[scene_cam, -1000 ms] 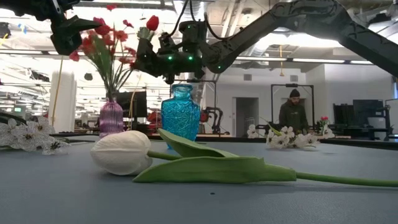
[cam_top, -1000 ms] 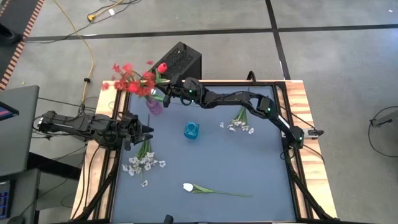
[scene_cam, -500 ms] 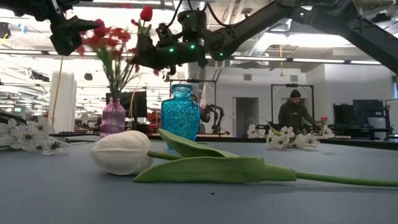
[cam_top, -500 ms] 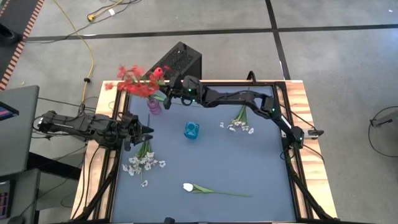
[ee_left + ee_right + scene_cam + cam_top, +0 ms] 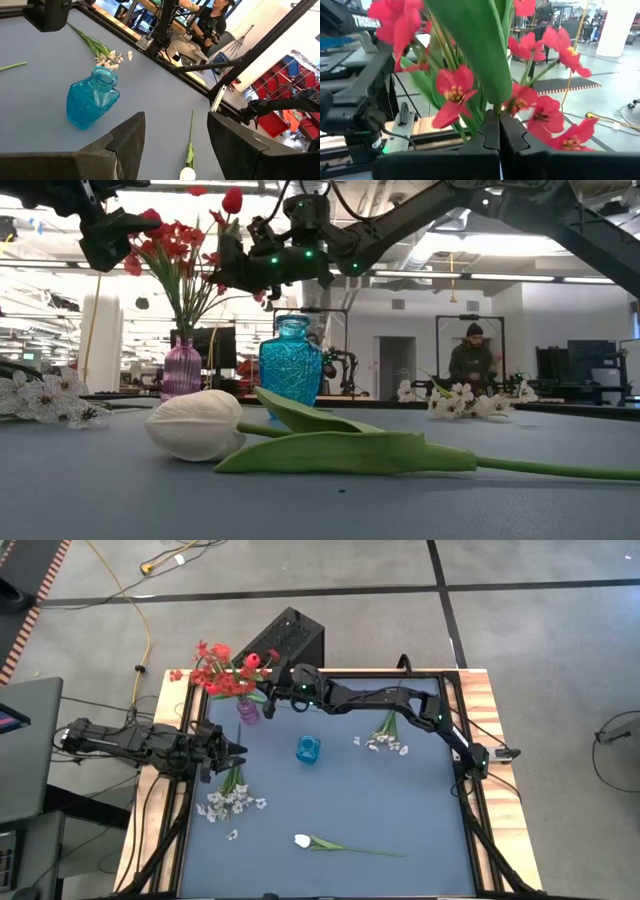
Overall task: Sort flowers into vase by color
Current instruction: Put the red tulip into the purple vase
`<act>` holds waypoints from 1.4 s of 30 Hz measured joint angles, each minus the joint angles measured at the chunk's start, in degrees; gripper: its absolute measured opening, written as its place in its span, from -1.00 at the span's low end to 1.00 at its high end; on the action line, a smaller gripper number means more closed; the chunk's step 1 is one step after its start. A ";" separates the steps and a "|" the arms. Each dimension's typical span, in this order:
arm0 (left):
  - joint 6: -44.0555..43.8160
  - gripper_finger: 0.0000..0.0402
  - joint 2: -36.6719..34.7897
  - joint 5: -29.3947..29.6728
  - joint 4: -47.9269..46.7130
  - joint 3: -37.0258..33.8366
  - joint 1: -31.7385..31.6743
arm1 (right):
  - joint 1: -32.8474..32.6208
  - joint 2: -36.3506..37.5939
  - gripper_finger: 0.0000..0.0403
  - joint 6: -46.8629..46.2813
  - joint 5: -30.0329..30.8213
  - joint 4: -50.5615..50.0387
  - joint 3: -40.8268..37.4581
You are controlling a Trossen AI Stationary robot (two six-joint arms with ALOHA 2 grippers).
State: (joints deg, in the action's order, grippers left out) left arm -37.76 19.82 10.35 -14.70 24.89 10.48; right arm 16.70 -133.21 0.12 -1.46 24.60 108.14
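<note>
A purple vase (image 5: 248, 711) at the far left holds red sprays (image 5: 213, 673). My right gripper (image 5: 270, 695) hovers level just right of it, shut on a red tulip (image 5: 233, 200) whose bud stands above the sprays. A blue vase (image 5: 308, 749) stands mid-table. White sprays lie on the mat at the left (image 5: 232, 802) and right (image 5: 385, 740). A white tulip (image 5: 303, 840) lies on its side near the front. My left gripper (image 5: 175, 145) waits open at the left edge (image 5: 238, 750), holding nothing. My right gripper pinches the red tulip's thin green stem (image 5: 497, 107) between its two shut fingers (image 5: 487, 132), just under a broad green leaf (image 5: 475, 45). The fingers reach in level from the table's right, across the stem. The tulip stands roughly upright among the red sprays, its lower end hidden.
A black box (image 5: 287, 637) sits beyond the far edge behind the purple vase. Raised rails (image 5: 462, 740) frame the blue mat. A person (image 5: 472, 360) stands in the room far behind the table.
My right gripper has risen a little with the red tulip and rolled its wrist, so the bud stands higher and more upright. The red sprays in the purple vase have swayed.
</note>
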 joint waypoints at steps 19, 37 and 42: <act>-0.50 0.01 0.00 0.13 0.04 0.00 0.00 | -0.03 -0.22 -0.93 1.44 1.35 -4.65 0.00; 0.02 0.01 0.00 0.11 -0.02 0.00 0.00 | -0.53 -0.18 -0.93 1.41 1.55 -20.98 12.24; 0.01 0.01 0.02 0.11 -0.02 0.00 0.00 | -0.56 -0.23 -0.93 1.40 1.56 -21.51 12.22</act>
State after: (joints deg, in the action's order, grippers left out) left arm -37.75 19.84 10.46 -14.72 24.88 10.48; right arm 16.14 -133.44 1.52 0.10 3.10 120.36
